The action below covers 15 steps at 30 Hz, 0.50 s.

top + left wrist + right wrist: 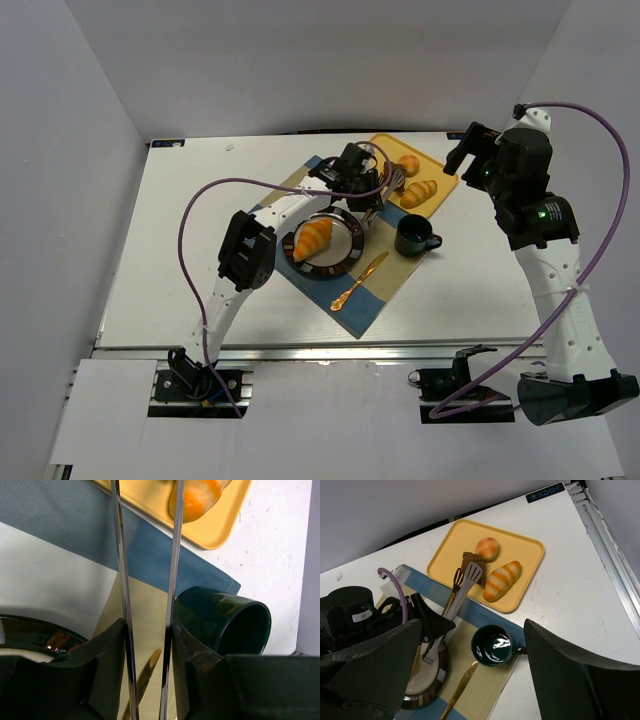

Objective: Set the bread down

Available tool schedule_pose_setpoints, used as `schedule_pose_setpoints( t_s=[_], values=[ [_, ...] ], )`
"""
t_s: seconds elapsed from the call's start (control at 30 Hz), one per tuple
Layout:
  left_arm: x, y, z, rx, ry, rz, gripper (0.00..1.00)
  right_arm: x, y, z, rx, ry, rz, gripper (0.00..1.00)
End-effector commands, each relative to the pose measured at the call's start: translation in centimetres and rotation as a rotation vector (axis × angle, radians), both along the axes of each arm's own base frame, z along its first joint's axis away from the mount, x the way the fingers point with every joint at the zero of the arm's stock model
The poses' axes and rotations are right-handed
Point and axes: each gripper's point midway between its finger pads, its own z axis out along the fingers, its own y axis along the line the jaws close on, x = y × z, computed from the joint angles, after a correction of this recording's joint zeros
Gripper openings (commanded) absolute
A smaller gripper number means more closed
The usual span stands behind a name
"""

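My left pincer is clamped on tongs, tips at the brown bread in the tray. Tray also holds 1 bun and 1 loaf. Plate holds 1 croissant. My right pincer stands apart, aloft.

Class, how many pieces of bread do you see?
4: a croissant on the plate, a round bun, a striped roll and a brown piece on the yellow tray.

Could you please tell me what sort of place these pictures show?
Probably a robotics lab cell staged as a breakfast setting: plain white walls, two bolted arms, and a placemat, plate, mug and bread tray.
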Motion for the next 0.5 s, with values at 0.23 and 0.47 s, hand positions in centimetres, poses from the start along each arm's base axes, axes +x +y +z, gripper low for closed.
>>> schedule_pose_setpoints(
  t_s=[0.23, 0.47],
  values=[
    [1.2, 1.4, 8.5, -0.042, -0.154, 0.052, 0.19, 0.3, 0.0, 1.8, 0.002, -0.066, 0.012, 0.89],
    [-0.8, 3.5, 15.4, -0.102, -0.190, 0.063, 0.14, 0.0, 0.5, 2.8, 0.000, -0.098, 0.051, 0.89]
  ],
)
